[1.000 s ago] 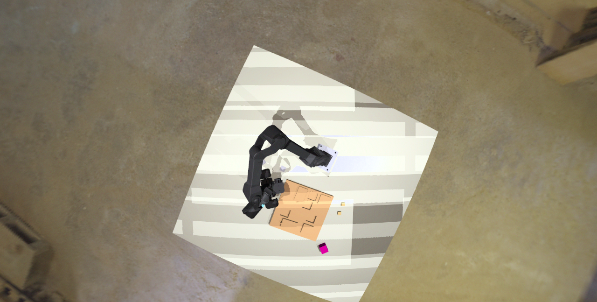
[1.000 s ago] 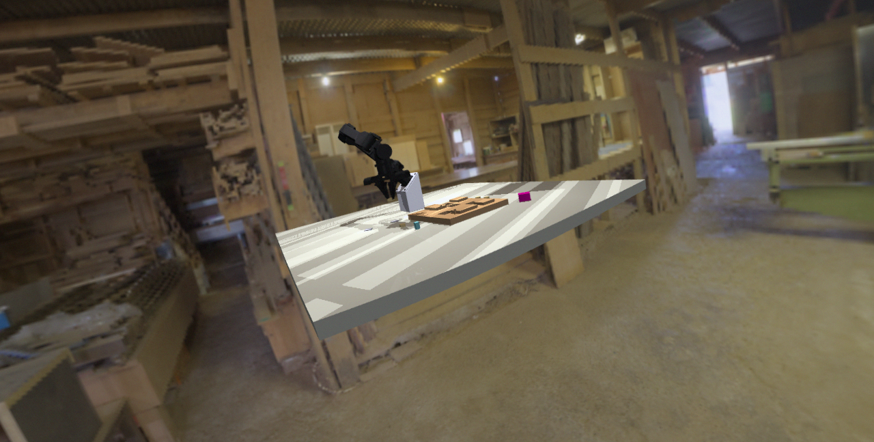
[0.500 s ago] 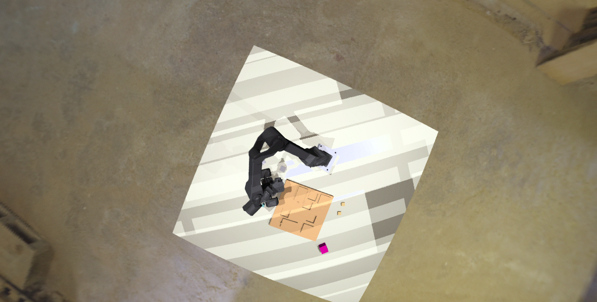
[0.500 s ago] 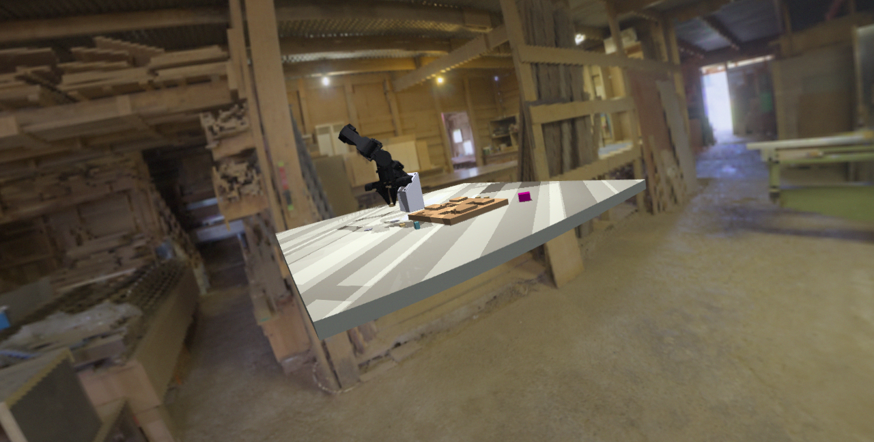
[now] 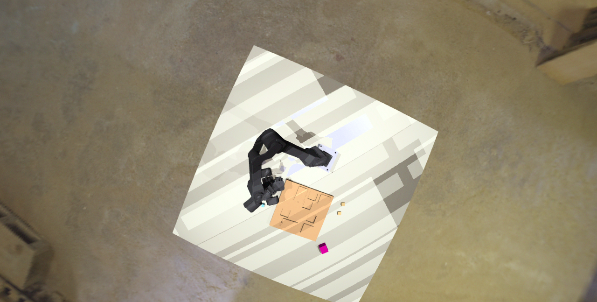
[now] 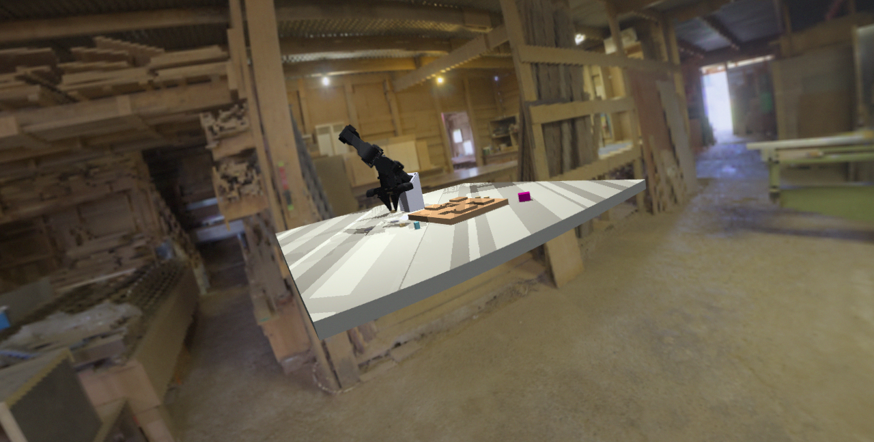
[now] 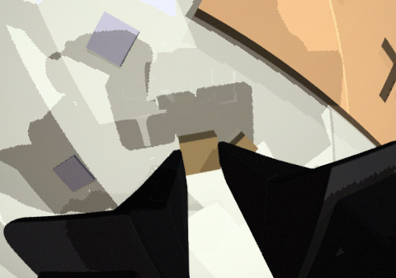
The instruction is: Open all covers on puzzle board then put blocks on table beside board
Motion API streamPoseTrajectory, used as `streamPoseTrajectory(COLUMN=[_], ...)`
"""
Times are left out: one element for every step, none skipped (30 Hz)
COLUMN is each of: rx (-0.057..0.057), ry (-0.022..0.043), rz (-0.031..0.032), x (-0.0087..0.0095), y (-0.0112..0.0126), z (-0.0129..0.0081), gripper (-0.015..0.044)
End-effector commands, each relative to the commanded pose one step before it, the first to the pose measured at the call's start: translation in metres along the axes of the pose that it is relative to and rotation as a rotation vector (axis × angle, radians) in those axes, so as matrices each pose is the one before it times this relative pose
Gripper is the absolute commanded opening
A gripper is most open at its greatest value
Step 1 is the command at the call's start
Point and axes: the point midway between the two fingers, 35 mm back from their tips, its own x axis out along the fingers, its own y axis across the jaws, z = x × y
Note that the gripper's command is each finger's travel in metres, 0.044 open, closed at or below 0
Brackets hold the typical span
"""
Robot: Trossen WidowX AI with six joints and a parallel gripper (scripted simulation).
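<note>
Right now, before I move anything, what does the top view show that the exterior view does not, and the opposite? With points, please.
Only top: two small tan blocks (image 5: pixel 342 204) (image 5: pixel 338 213) beside the puzzle board (image 5: pixel 300 212) (image 6: pixel 458 214) (image 7: pixel 256 18).

Only exterior: the gripper's fingertips (image 6: pixel 395 201) pointing down, and the table's grey side face (image 6: pixel 464 264).

Both: the board, the black arm (image 5: pixel 253 166) (image 6: pixel 369 153), the magenta block (image 5: pixel 323 249) (image 6: pixel 524 196) and the small cyan block (image 5: pixel 262 205) (image 6: pixel 416 225).

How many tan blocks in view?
4: one in the gripper, one partly hidden behind a finger, two on the table across the board. More may be hidden.
</note>
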Motion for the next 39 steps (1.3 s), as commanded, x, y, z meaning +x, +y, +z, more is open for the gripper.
streamPoseTrajectory(rx=[-0.0074,0.0,0.0,0.0,0.0,0.0,0.0,0.0,0.0,0.0,0.0,-0.0001,-0.0001,-0.0001,-0.0001,-0.0001,-0.0001,-0.0001,-0.0001,-0.0001,-0.0001,-0.0001,-0.0001,-0.0001,-0.0001,-0.0001,-0.0001,-0.0001,-0.0001,-0.0001,-0.0001,0.0,0.0,0.0071,0.0,0.0,0.0,0.0,0.0], ry=[-0.0063,0.0001,0.00011,0.00013,0.00014,0.00015,0.00016,0.00017,0.00018,0.00019,0.00021,0.00022,0.00023,0.00024,0.00025,0.00026,0.00027,0.00028,0.00029,0.0003,0.00031,0.00032,0.00033,0.00034,0.00035,0.00036,0.00037,0.00038,0.00039,0.00032,0.0002,0.00007,0.0,0.00398,0.0,0.0,0.0,0.0,0.0], rz=[-0.00132,0.00007,0.00007,0.00008,0.00009,0.0001,0.00011,0.00012,0.00013,0.00014,0.00015,0.00016,0.00017,0.00018,0.00019,0.0002,0.00021,0.00022,0.00023,0.00024,0.00025,0.00026,0.00028,0.00029,0.0003,0.00031,0.00032,0.00033,0.00034,0.00028,0.00017,0.00006,0.0,0.00321,0.0,0.0,0.0,0.0,0.0], x=[0.0078,0.00165,0.00164,0.00164,0.00164,0.00164,0.00164,0.00163,0.00163,0.00163,0.00162,0.00162,0.00162,0.00161,0.00161,0.00161,0.0016,0.0016,0.0016,0.00159,0.00159,0.00158,0.00158,0.00157,0.00157,0.00157,0.00156,0.00156,0.00155,0.00124,0.00074,0.00025,0.0,-0.00289,0.0,0.0,0.0,0.0,0.0], y=[-0.00068,0.00006,0.00007,0.00009,0.0001,0.00011,0.00012,0.00013,0.00014,0.00015,0.00016,0.00017,0.00018,0.00019,0.0002,0.00021,0.00022,0.00023,0.00024,0.00025,0.00026,0.00027,0.00028,0.00029,0.0003,0.00031,0.00032,0.00032,0.00033,0.00027,0.00017,0.00006,0.0,0.00066,0.0,0.0,0.0,0.0,0.0], z=[0.00204,0.0,0.00001,0.00002,0.00002,0.00003,0.00003,0.00004,0.00005,0.00005,0.00006,0.00006,0.00007,0.00008,0.00008,0.00009,0.00009,0.0001,0.00011,0.00011,0.00012,0.00013,0.00013,0.00014,0.00015,0.00015,0.00016,0.00017,0.00017,0.00014,0.00009,0.00003,0.0,-0.002,0.0,0.0,0.0,0.0,0.0], gripper=[0.008,0.008,0.008,0.008,0.008,0.008,0.008,0.008,0.008,0.008,0.008,0.008,0.008,0.008,0.008,0.008,0.008,0.008,0.008,0.008,0.008,0.008,0.008,0.008,0.008,0.008,0.008,0.008,0.008,0.008,0.008,0.008,0.008,0.0106,0.0132,0.0159,0.0185,0.0211,0.0238])
